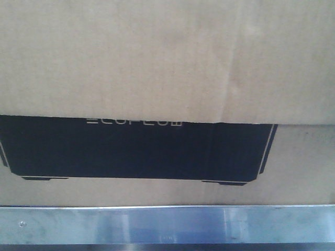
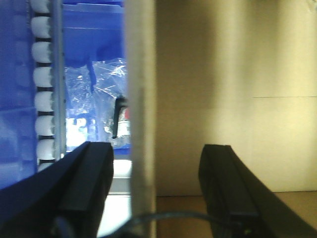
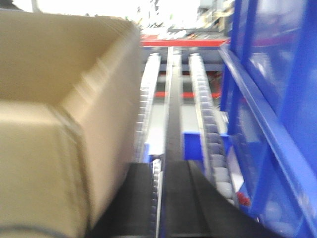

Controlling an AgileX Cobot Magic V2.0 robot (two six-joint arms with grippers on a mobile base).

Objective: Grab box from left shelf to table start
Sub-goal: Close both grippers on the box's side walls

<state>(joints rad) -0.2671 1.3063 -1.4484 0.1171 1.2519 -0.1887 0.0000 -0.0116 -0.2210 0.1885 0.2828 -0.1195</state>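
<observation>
The box (image 1: pixel 167 63) is big, stiff cardboard, probably heavy: press its two side walls. Jaws of the left gripper (image 2: pixel 156 149) gape astride one edge; for the right gripper (image 3: pixel 166 171), blurred, I cannot tell.

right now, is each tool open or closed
left tool: open, astride an edge of the large brown cardboard box
right tool: nearly closed, holding nothing; view blurred

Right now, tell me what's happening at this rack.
The two-armed robot is up against the left shelf, whose steel rail runs below the ECOFLOW cardboard box filling the front view. The left gripper is open, its fingers either side of a box edge, not closed on it. The right gripper sits beside the box over the roller lanes; blur hides its state. A blue crate sits beside the box.
</observation>
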